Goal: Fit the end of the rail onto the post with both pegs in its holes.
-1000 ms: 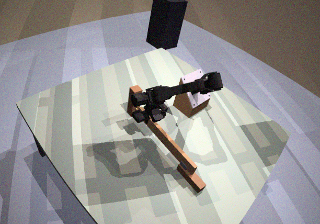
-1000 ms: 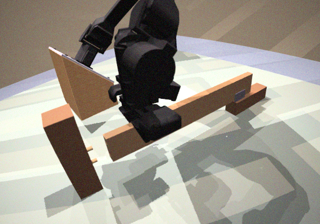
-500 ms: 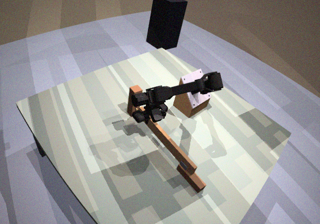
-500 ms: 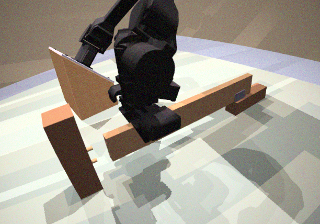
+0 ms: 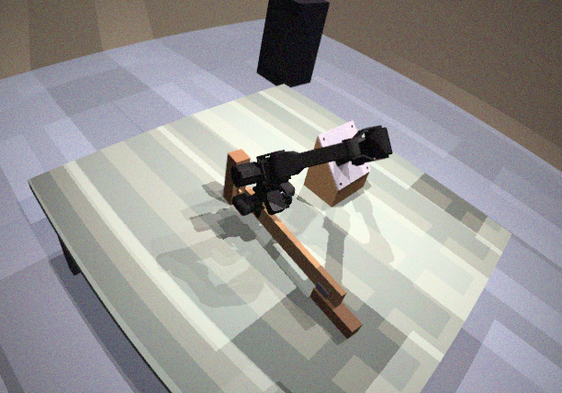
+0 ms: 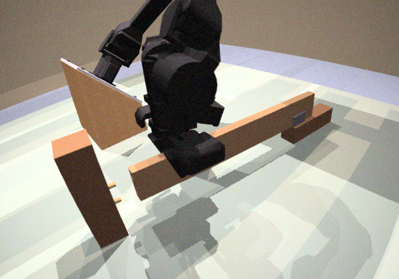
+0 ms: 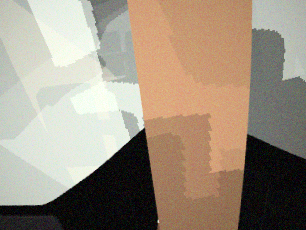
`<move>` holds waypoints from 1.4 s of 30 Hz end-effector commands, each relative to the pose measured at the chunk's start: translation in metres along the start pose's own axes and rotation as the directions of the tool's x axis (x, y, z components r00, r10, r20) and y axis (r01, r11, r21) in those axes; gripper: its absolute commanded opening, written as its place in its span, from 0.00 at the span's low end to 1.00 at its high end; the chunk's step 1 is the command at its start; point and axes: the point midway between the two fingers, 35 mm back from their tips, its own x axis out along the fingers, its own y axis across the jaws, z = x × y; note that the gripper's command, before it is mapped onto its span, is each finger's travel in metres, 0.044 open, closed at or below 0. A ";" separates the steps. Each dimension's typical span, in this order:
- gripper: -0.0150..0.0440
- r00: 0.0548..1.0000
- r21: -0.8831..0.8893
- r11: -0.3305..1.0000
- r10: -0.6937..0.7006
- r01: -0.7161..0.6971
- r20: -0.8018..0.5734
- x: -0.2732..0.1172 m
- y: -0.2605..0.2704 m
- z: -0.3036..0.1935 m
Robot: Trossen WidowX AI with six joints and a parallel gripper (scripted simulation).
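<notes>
Rail (image 5: pixel 294 244) (image 6: pixel 257 132) (image 7: pixel 195 60), clamped in the gripper (image 5: pixel 263 207) (image 6: pixel 187 168), hangs just short of the post (image 5: pixel 230 177) (image 6: pixel 85 188) near the table's (image 5: pixel 115 301) (image 6: pixel 358 240) middle in the top view; lining up seems underway, then pushing onto the pegs (image 6: pixel 115 192).

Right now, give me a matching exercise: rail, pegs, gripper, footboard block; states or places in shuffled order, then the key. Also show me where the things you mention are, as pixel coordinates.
1. rail (image 5: pixel 294 241) (image 6: pixel 257 126) (image 7: pixel 195 60)
2. pegs (image 6: pixel 115 192)
3. gripper (image 5: pixel 254 207) (image 6: pixel 192 161) (image 7: pixel 180 131)
4. footboard block (image 5: pixel 346 320) (image 6: pixel 321 111)

A. under the rail's far end
B. shut on the rail
C. near end short of the post (image 5: pixel 230 177) (image 6: pixel 86 188)
D. sticking out of the post, uncovered

Pairs: 1-C, 2-D, 3-B, 4-A
</notes>
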 end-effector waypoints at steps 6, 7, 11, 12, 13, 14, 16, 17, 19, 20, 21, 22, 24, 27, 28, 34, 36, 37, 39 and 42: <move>0.25 1.000 0.002 1.000 -0.008 0.008 0.007 -0.002 -0.001 0.001; 0.25 1.000 0.002 1.000 -0.008 0.008 0.007 -0.002 -0.001 0.001; 0.25 1.000 0.002 1.000 -0.008 0.008 0.007 -0.002 -0.001 0.001; 0.25 1.000 0.002 1.000 -0.008 0.008 0.007 -0.002 -0.001 0.001; 0.25 1.000 0.002 1.000 -0.008 0.008 0.007 -0.002 -0.001 0.001; 0.25 1.000 0.002 1.000 -0.008 0.008 0.007 -0.002 -0.001 0.001; 0.25 1.000 0.002 1.000 -0.008 0.008 0.007 -0.001 -0.001 0.001; 0.25 1.000 0.002 1.000 -0.008 0.008 0.007 -0.001 -0.001 0.001; 0.25 1.000 0.002 1.000 -0.008 0.008 0.007 -0.001 -0.001 0.000; 0.25 1.000 0.002 1.000 -0.008 0.008 0.007 -0.001 -0.001 0.000; 0.25 1.000 0.002 1.000 -0.008 0.008 0.007 -0.001 0.000 0.000; 0.25 1.000 0.002 1.000 -0.008 0.008 0.007 -0.001 0.000 0.000; 0.25 1.000 0.002 1.000 -0.008 0.008 0.007 -0.001 0.000 -0.001; 0.25 1.000 0.002 1.000 -0.008 0.008 0.007 -0.001 0.000 -0.002; 0.25 1.000 0.002 1.000 -0.008 0.008 0.007 -0.001 0.000 -0.002; 0.25 1.000 0.002 1.000 -0.008 0.008 0.007 -0.001 0.000 -0.004; 0.25 1.000 0.002 1.000 -0.008 0.008 0.007 -0.001 0.000 -0.005; 0.25 1.000 0.002 1.000 -0.008 0.008 0.007 -0.001 0.000 -0.005; 0.25 1.000 0.002 1.000 -0.008 0.008 0.007 -0.001 0.000 -0.006; 0.25 1.000 0.002 1.000 -0.008 0.008 0.007 -0.001 0.000 -0.007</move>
